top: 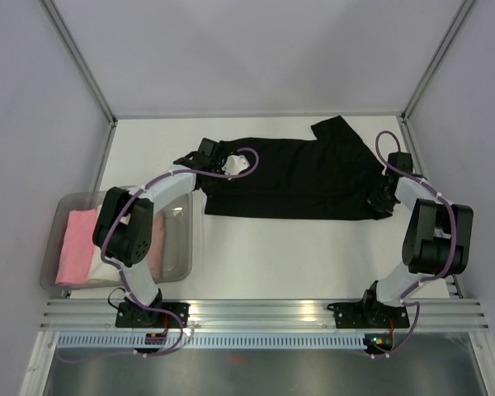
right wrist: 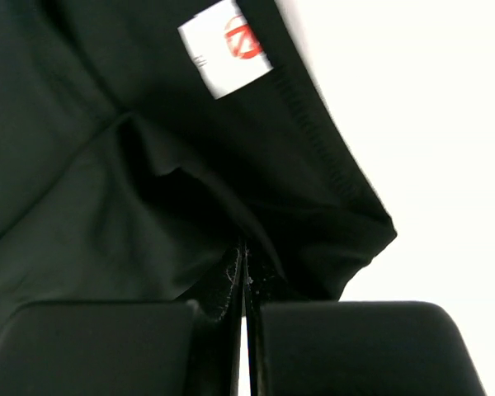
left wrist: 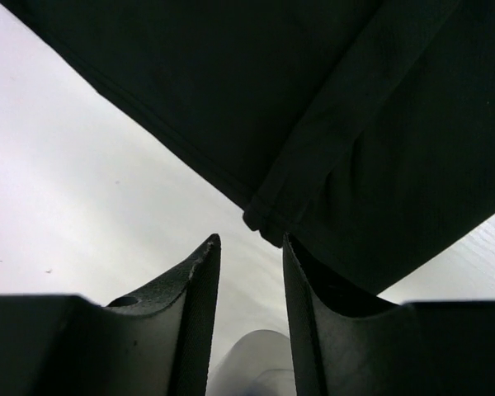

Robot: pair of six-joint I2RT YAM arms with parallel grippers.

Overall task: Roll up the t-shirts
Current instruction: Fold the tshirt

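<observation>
A black t-shirt (top: 297,177) lies spread across the back of the table, folded into a long band, with one flap sticking up at the far right. My left gripper (top: 215,165) is at its left end; in the left wrist view the gripper (left wrist: 250,241) is open and empty, its tips just short of a hemmed corner of the shirt (left wrist: 313,148). My right gripper (top: 378,203) is at the shirt's right end. In the right wrist view it (right wrist: 244,247) is shut on a fold of the black cloth (right wrist: 107,190), below the pale neck label (right wrist: 227,49).
A clear plastic tub (top: 185,247) stands at the near left and holds a pink shirt (top: 77,244) and paler cloth under my left arm. Metal frame posts and grey walls bound the table. A rail (top: 264,313) runs along the near edge.
</observation>
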